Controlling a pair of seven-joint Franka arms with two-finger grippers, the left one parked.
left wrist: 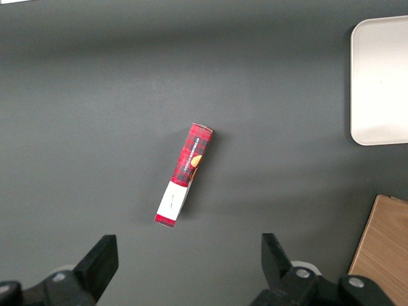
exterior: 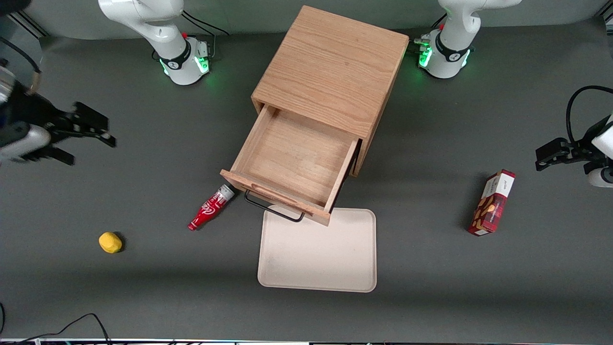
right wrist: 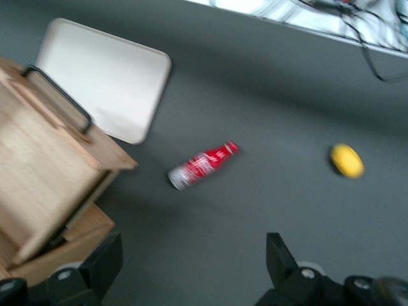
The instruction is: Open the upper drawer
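Jaws spread wide and holding nothing, upper drawer pulled fully out.

The gripper (exterior: 84, 132) hangs above bare table at the working arm's end, well apart from the one cabinet (exterior: 330, 72). The upper drawer (exterior: 292, 165) (one, hollow showing) sticks out toward the front camera, its black bar handle (exterior: 273, 208) overhanging the edge of the single tray (exterior: 318, 254). At the drawer's 8 o'clock lies one red bottle (exterior: 210, 208), base near its corner; one yellow object (exterior: 110, 242) sits farther out; one red box (exterior: 493, 202) lies at 3 o'clock.
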